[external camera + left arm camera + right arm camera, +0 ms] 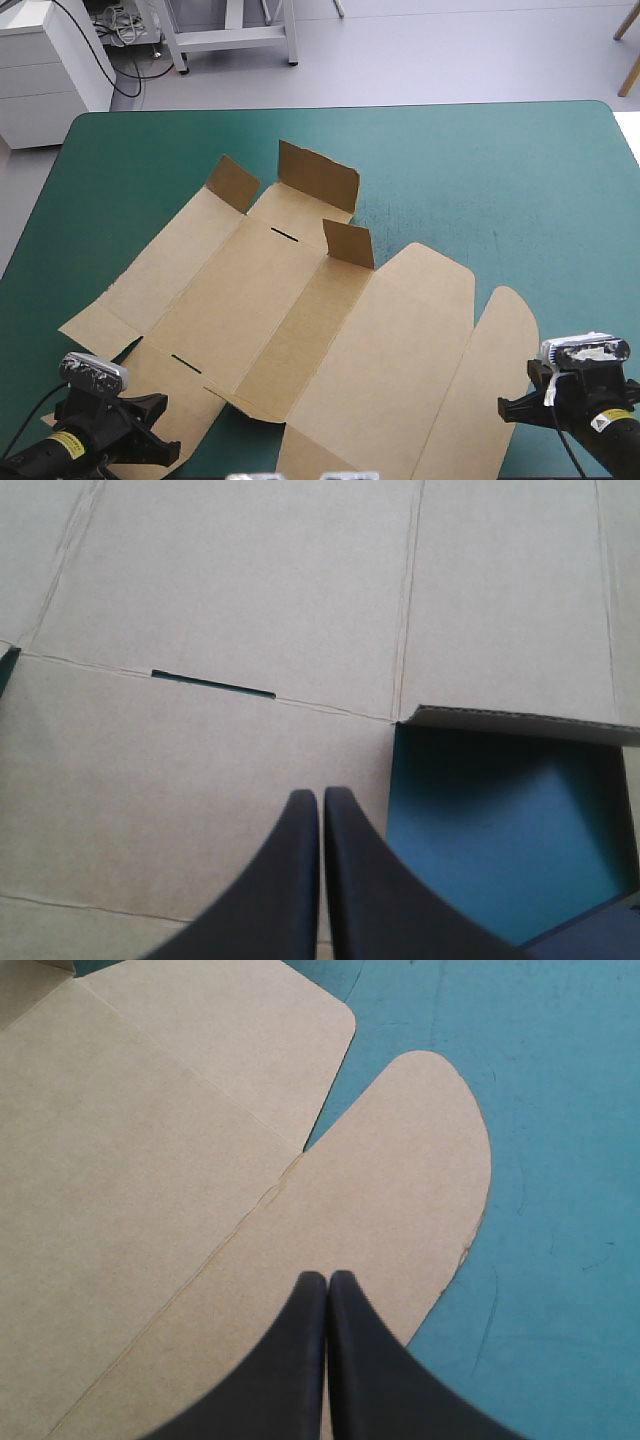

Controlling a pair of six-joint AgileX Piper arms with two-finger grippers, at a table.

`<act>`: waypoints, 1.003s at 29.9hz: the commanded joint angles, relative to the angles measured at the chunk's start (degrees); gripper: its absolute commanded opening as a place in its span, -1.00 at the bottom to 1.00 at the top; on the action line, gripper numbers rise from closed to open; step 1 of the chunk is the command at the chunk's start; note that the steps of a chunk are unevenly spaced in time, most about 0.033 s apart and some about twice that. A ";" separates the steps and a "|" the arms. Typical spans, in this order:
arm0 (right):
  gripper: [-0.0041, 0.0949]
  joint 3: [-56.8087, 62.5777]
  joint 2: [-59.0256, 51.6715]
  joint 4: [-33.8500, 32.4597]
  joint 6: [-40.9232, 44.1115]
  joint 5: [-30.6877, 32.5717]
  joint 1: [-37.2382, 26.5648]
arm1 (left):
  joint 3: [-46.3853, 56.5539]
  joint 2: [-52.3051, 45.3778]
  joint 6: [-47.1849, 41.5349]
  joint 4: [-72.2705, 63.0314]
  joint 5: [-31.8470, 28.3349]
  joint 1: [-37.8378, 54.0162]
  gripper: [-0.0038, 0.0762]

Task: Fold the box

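— Left gripper point(150, 428) and right gripper point(515, 408) sat at the near edge of the tabletop point(500, 170) in the high view. Where was the box?
— Brown box point(300, 320) lay opened flat from that near edge toward the middle, left of centre, with three small flaps point(348, 243) standing at its far end.
— Left wrist view?
— Black fingers point(285, 880) were pressed together, empty, over a panel just short of a slot point(212, 683). Teal-green cover point(500, 830) showed beside them.
— Right wrist view?
— Its fingers point(370, 1370) were pressed together too, over the rounded flap point(420, 1180).
— Handling?
— Light, stiff board, I'd judge, and likely to slide when pushed. Pinch a free flap edge and bend it along the scored creases.
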 commanded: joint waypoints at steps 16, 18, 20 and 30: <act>-0.95 -30.86 34.36 1.52 -5.69 -0.50 0.30 | -1.29 0.77 -0.19 -1.48 -2.95 0.10 -0.92; -0.95 -34.56 38.14 1.81 -5.69 -0.52 0.88 | -1.29 0.77 -0.19 -1.48 -2.95 0.10 -0.92; -0.94 -38.90 42.16 0.82 -5.69 -0.52 2.68 | -1.29 0.77 -0.19 -1.48 -2.95 0.10 -0.92; -0.91 -64.63 64.15 -6.38 -0.78 6.01 17.81 | -1.29 0.77 -0.19 -1.48 -2.95 0.10 -0.92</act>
